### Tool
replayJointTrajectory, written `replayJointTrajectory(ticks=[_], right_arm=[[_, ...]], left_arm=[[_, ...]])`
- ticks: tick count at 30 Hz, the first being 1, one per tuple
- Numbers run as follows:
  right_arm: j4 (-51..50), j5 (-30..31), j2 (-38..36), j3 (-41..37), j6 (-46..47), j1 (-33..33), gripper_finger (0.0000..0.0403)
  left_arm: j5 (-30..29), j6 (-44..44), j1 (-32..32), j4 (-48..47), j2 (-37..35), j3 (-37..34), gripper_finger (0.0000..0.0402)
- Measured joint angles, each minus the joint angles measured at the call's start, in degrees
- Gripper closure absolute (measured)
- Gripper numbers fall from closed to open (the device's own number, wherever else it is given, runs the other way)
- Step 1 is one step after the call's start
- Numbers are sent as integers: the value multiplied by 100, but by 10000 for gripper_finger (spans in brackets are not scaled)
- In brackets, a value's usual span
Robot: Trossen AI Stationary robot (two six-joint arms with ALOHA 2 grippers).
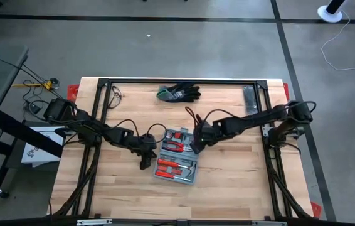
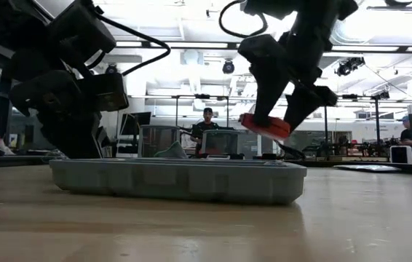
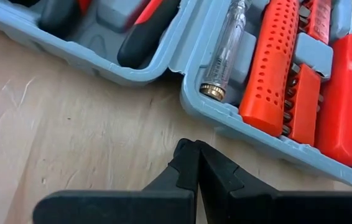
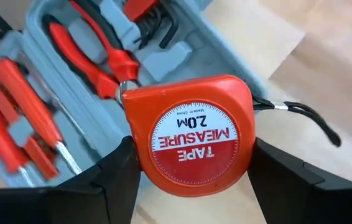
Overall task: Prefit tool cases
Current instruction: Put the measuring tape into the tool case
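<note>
The tabletop (image 1: pixel 227 188) carries the open tool case (image 1: pixel 176 157) at its middle. The left claw (image 1: pixel 145 157), fully closed and empty, rests just beside the case's left edge. The right claw (image 4: pixel 188 171) hangs above the case, spread wide around an orange tape measure (image 4: pixel 188 134). To seat it well, line it up over its moulded recess, lower straight, then release.

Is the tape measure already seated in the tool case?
No: the right gripper holds the orange tape measure between its fingers, lifted above the open grey-blue tool case.
</note>
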Motion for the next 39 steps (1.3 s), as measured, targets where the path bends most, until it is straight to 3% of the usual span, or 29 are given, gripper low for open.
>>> replayJointTrajectory(ticks=[7,16,26,39], right_arm=[[-474,-39,-7,462,-1462,-394,156],[-477,-394,422,750,-2415,-440,156],[-698,-387,954,887,-2970,-241,156],[-553,-238,1114,879,-3220,-241,156]], left_arm=[[-31,96,-2,-9,0,2,401],[-72,338,-2,9,0,-2,401],[-94,436,-4,11,0,-2,401],[-111,560,-2,15,-2,-4,401]])
